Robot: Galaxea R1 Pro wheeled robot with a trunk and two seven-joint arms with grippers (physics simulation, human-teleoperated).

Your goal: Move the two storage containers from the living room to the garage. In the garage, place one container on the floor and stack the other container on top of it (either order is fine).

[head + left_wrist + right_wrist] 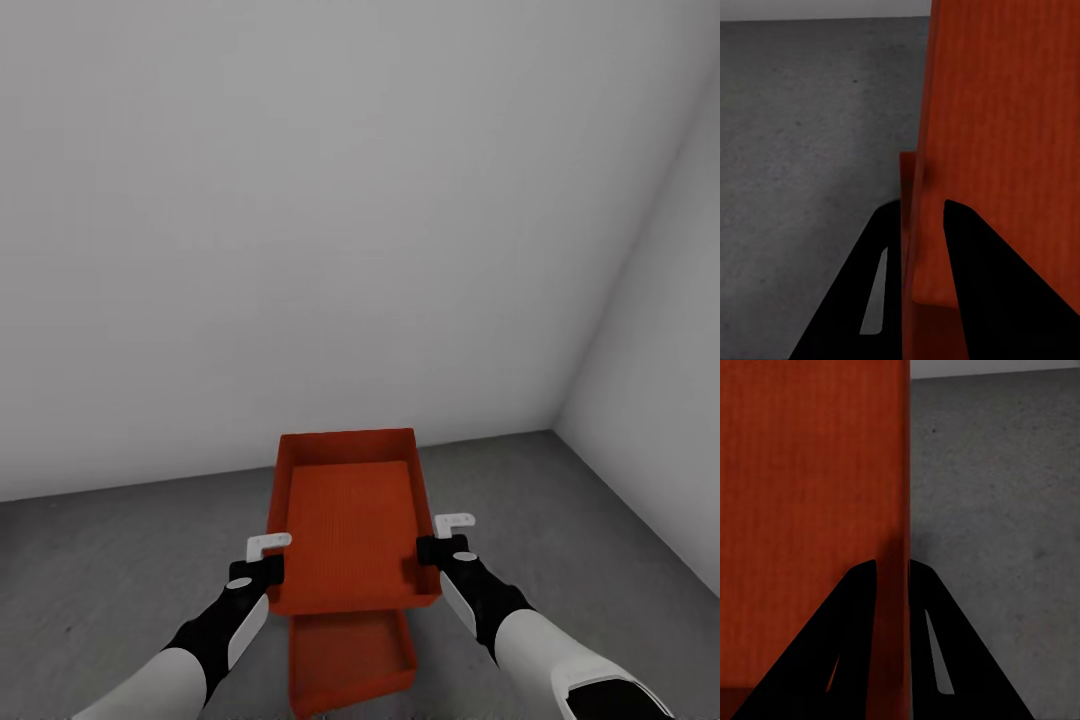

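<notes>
Two grippers clamped one orange-red container [348, 520] at centre frame: the left gripper [262, 560] pinched its left wall, the right gripper [442, 537] its right wall, each wall caught between dark fingers [979, 270]. Below it, at lower centre, a second container [350, 660] sat on the dark grey floor [110, 560]. Both looked empty. Plain white walls [300, 200] met in a corner at the right.

A dark grey concrete-like floor [120, 560] met plain white walls; one orange-red open-top container [350, 665] rested directly on it.
</notes>
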